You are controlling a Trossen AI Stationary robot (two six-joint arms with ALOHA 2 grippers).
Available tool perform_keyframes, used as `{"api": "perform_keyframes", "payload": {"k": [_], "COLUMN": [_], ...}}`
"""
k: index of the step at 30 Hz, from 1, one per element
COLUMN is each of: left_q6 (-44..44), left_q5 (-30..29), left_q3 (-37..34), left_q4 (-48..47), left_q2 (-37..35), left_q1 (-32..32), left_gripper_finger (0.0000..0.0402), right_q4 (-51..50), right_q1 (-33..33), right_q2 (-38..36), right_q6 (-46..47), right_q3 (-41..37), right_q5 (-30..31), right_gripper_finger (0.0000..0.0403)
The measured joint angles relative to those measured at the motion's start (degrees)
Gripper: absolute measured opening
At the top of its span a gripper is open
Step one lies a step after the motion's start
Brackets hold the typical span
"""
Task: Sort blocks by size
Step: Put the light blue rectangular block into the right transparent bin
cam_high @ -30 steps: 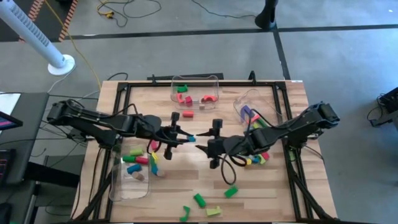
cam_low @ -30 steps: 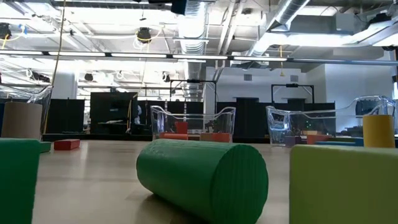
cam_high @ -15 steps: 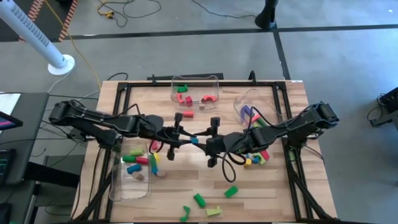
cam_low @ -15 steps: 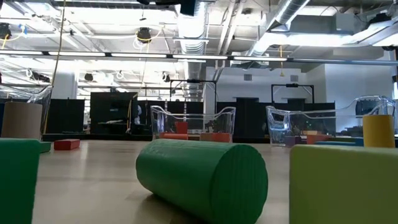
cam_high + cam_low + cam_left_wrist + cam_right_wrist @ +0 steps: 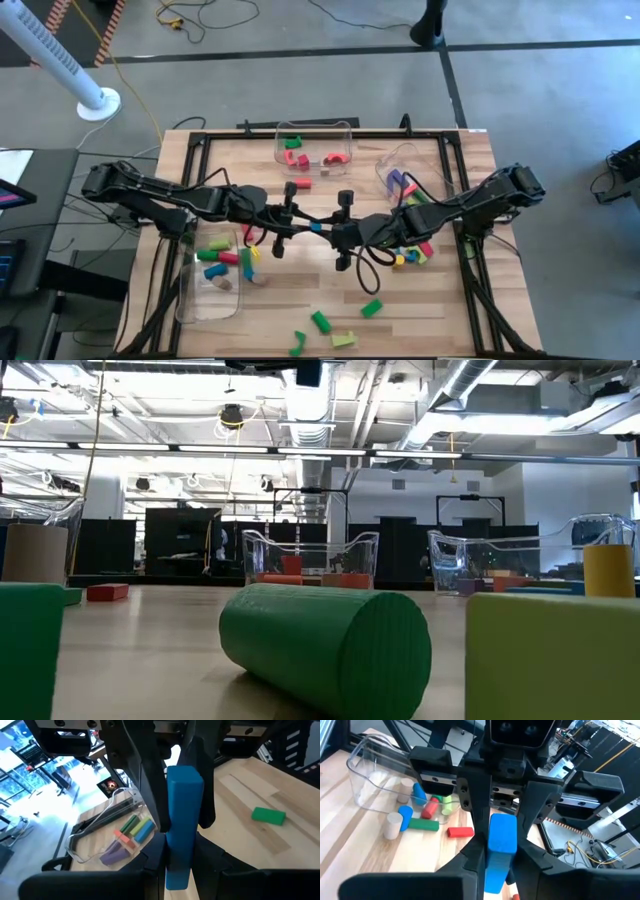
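A blue bar block (image 5: 314, 226) hangs above the middle of the table between my two grippers. My left gripper (image 5: 304, 223) comes from the table's left and is shut on one end. My right gripper (image 5: 326, 231) comes from the right and is shut on the other end. Other blocks lie loose near the front edge: a green one (image 5: 320, 321), another green one (image 5: 371, 308) and a yellow-green one (image 5: 343, 340). More blocks (image 5: 411, 255) lie under my right arm. My left gripper pinches the bar's left end (image 5: 178, 865) between its two fingers. The fingers come about level from the table's left and lie along the bar. The bar is lifted clear of the table. My right gripper pinches the bar's right end (image 5: 496, 867) between its two fingers, about level from the table's right, also along the bar. The bar spans the two grippers, clear of the table.
A clear bin (image 5: 313, 132) at the far middle holds red and green blocks. Another bin (image 5: 440, 165) stands at the far right, and a third (image 5: 190, 300) with several blocks at the near left. In the low view a green cylinder (image 5: 325, 645) lies close to the camera.
My right gripper has shut on the blue bar's free end, which stood just short of its open fingers a second ago. The bar stays up between both grippers.
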Motion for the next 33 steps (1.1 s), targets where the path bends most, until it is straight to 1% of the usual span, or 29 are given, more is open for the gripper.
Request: {"api": "perform_keyframes", "payload": {"k": [3,6,8,11,17,20,24,28,33], "left_q6": [-0.06,-0.47,-0.61,-0.63,-2.06,-2.95,-4.58,-5.71,-5.77], "left_q5": [0.19,0.52,0.54,-0.11,-1.46,-1.81,-1.8,-0.76,0.73], "left_q3": [0.0,0.0,0.0,0.0,0.04,0.02,0.02,0.02,0.02], "left_q4": [-0.05,-0.14,-0.67,-1.86,-7.52,-12.41,-17.68,-20.84,-21.76], "left_q2": [0.02,0.02,0.04,-0.24,-1.13,-1.68,-2.03,-2.05,-2.08], "left_q1": [0.0,0.0,0.0,-0.04,-0.04,-0.04,-0.04,-0.09,-0.22], "left_gripper_finger": [0.0064,0.0077,0.0092,0.0121,0.0177,0.0192,0.0193,0.0192,0.0191], "right_q4": [-0.17,-0.42,-1.57,-4.68,-14.35,-21.91,-34.75,-49.1,-63.09], "right_q1": [0.33,0.84,1.13,1.82,3.37,3.56,3.25,1.78,-2.07], "right_q2": [0.0,0.0,0.0,0.0,-0.31,-1.02,-2.08,-3.58,-6.07], "right_q6": [0.13,-0.07,-0.22,1.12,7.34,12.35,21.4,32.08,42.72], "right_q3": [0.0,0.0,0.0,0.02,0.02,0.02,0.07,0.07,0.07], "right_q5": [0.03,0.05,0.41,3.2,6.61,8.5,10.05,12.13,12.96], "right_gripper_finger": [0.0095,0.0095,0.0094,0.0093,0.0093,0.0093,0.0093,0.0093,0.0093]}}
